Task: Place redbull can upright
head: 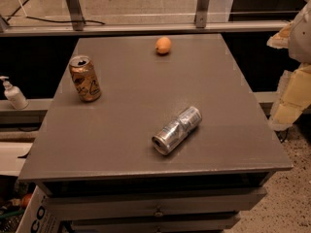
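Note:
The redbull can (176,130) is a slim silver can lying on its side on the grey table (146,81), toward the front and a little right of centre. Its end faces the front left and its sides look dented. My gripper (294,76) shows as pale cream and yellow parts at the right edge of the view, beyond the table's right edge. It is well apart from the can and holds nothing that I can see.
A wider gold-bronze can (85,78) stands upright at the table's left. An orange fruit (163,45) lies at the back centre. A white pump bottle (13,94) stands on a ledge to the left. Drawers run below the table's front edge.

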`<state>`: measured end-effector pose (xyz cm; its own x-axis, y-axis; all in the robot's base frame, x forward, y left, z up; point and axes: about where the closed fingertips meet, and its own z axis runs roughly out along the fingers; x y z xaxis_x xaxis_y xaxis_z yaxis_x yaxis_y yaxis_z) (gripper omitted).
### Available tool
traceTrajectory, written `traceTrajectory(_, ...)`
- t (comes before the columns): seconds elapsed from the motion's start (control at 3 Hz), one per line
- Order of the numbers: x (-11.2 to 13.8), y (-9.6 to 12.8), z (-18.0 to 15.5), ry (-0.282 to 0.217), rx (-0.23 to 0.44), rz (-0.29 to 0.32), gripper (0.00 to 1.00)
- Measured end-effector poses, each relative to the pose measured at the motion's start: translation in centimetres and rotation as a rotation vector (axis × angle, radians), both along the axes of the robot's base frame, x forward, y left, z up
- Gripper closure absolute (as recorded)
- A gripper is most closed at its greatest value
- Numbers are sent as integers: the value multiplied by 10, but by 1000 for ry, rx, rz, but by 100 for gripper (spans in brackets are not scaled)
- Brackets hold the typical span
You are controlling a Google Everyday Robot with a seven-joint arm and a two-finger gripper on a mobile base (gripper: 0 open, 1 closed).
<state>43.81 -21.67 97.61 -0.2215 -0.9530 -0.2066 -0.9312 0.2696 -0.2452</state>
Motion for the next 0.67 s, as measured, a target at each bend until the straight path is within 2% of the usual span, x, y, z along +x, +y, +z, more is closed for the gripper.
traceTrajectory(0.33, 1, 3, 0, -11, 5, 11, 0)
traceTrajectory(0.67, -2, 18, -8, -12, 31, 67, 0)
